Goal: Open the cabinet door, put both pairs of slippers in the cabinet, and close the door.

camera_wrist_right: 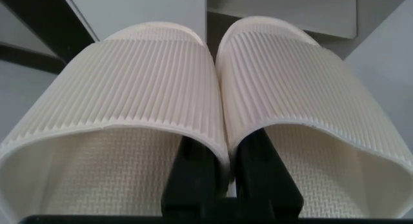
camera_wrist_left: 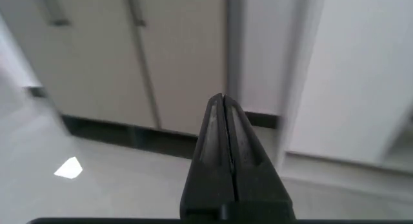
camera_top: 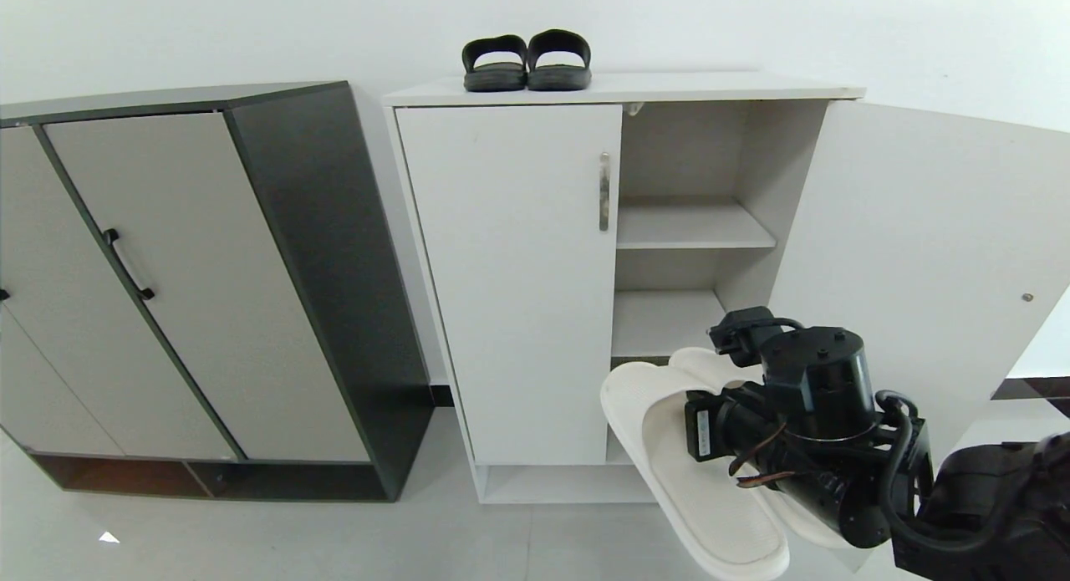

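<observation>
Right wrist view: right gripper clamps the 2 white slippers by their inner edges, toes toward the open cabinet. Advise keeping them level, clearing the door, landing on a shelf. Black slippers sit at the cabinet top's left end. Left gripper closed, empty.

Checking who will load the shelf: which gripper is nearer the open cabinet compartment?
Right. The right gripper, shut on the white slippers, is just in front of the open compartment; the left gripper, shut, is farther back, aimed forward.
</observation>
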You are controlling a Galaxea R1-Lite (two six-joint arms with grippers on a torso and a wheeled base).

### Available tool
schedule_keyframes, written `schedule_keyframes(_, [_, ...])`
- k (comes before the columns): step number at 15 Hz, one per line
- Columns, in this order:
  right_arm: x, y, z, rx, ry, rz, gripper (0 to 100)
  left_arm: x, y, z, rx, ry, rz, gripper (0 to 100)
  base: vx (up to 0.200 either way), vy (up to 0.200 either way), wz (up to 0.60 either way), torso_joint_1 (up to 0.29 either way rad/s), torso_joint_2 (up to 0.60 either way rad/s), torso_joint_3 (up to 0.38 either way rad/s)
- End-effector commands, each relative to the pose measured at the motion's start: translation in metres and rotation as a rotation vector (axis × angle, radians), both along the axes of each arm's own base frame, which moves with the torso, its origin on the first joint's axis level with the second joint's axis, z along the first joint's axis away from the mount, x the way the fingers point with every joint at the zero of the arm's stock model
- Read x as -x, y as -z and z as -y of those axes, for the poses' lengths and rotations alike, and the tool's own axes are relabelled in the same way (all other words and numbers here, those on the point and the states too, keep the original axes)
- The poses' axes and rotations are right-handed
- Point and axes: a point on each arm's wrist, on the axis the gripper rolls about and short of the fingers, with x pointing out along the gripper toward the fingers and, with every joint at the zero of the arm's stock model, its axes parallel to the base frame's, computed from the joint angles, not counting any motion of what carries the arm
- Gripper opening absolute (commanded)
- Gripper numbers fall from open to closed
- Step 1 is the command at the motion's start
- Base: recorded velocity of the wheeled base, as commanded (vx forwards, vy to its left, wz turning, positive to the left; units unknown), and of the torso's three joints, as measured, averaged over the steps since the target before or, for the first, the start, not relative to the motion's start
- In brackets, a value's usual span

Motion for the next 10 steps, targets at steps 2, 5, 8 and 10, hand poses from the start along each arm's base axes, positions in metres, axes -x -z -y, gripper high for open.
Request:
schedule_keyframes(2, [0.002,0.0,-0.001,-0.015,-0.008,0.021,0,0.003,0.01,0.003,-0.01,0.14,0.043,0,0.0,0.0,0.0,0.0,0.0,0.0])
schedule_keyframes(5, [0.005,0.003,-0.004,-0.021,-0.026,0.029,0,0.003,0.016,0.005,0.097,0.25,-0.011,0,0.0,0.0,0.0,0.0,0.0,0.0])
schedule_keyframes(8, [0.009,0.002,-0.007,-0.022,-0.04,0.031,0,0.003,0.015,0.007,-0.033,0.309,-0.013,0,0.0,0.0,0.0,0.0,0.0,0.0])
schedule_keyframes(10, [0.011,-0.002,-0.013,-0.038,-0.056,0.05,0,0.003,0.015,0.006,0.01,0.29,-0.009,0,0.0,0.0,0.0,0.0,0.0,0.0])
